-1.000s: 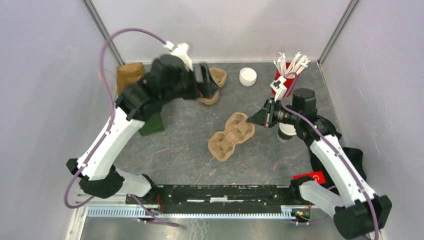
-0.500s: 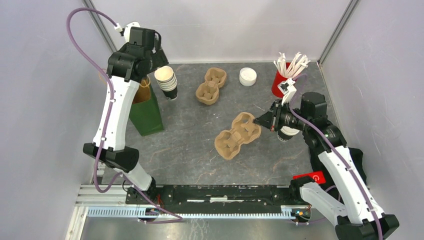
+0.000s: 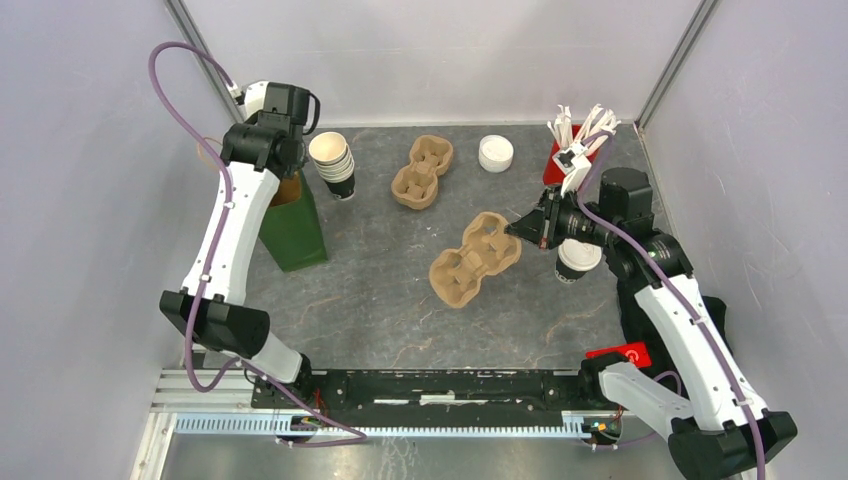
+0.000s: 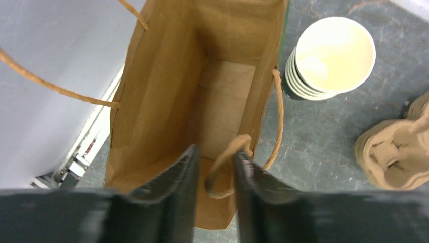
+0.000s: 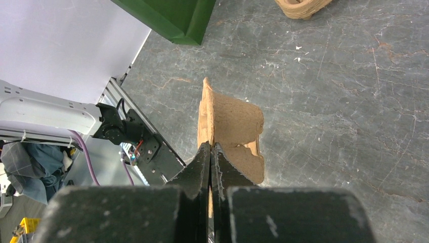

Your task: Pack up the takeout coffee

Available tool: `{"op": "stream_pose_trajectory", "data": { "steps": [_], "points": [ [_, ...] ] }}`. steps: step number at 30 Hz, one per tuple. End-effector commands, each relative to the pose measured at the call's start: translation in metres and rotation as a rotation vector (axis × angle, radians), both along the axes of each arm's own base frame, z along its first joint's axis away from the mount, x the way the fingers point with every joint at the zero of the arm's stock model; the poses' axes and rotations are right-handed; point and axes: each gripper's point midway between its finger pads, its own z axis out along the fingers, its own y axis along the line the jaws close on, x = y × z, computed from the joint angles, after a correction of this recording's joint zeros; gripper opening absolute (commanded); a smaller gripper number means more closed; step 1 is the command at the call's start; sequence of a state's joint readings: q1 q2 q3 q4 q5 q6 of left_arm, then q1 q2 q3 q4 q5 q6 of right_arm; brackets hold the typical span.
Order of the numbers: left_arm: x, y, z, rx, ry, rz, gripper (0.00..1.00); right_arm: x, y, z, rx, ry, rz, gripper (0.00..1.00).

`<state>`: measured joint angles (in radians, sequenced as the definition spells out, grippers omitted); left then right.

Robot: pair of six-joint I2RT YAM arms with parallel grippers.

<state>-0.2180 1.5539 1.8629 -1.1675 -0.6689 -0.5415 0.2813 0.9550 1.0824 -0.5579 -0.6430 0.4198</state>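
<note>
Light: bright, even, diffuse, from overhead. Shadows: soft, faint, on desk (image 3: 380, 300) beneath arms. Top view: sharp; pale walls near washed-out; slight wide-angle bend at edges. Left wrist view: left hand (image 4: 215, 152) blurred, close to lens; paper bag (image 4: 152, 91) interior dimmer, mildly soft. Right wrist view: right hand (image 5: 210, 147) base blurred; pulp carrier (image 5: 232, 121), desk texture crisp.

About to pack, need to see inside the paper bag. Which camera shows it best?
Left wrist view: it looks down into the open paper bag, showing its brown inside and handles. The top view gives only its green side, the mouth mostly under the left arm. The right wrist view catches just a green corner.
</note>
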Motion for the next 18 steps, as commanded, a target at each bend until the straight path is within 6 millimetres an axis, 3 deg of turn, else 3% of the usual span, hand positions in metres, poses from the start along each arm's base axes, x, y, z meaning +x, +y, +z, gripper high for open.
{"op": "stream_pose_trajectory", "data": {
  "steps": [1,4,5,13,18],
  "points": [
    [0.001,-0.006,0.013,-0.03,-0.051,-0.052,0.24,0.002,0.0,0.022,0.01,-0.075,0.002,0.0],
    [-0.006,-0.014,0.014,-0.043,-0.026,-0.144,0.04,-0.001,-0.003,0.024,0.003,-0.082,-0.01,0.0],
    [-0.011,-0.017,0.013,-0.047,-0.014,-0.17,0.02,-0.001,-0.005,0.023,-0.002,-0.085,-0.016,0.0],
    [-0.059,-0.046,0.01,-0.121,-0.027,-0.443,0.02,-0.004,-0.014,0.024,-0.049,-0.106,-0.045,0.0],
    [-0.09,-0.078,0.007,-0.153,-0.039,-0.639,0.02,-0.005,-0.017,0.021,-0.072,-0.103,-0.055,0.0]
  ]
}}
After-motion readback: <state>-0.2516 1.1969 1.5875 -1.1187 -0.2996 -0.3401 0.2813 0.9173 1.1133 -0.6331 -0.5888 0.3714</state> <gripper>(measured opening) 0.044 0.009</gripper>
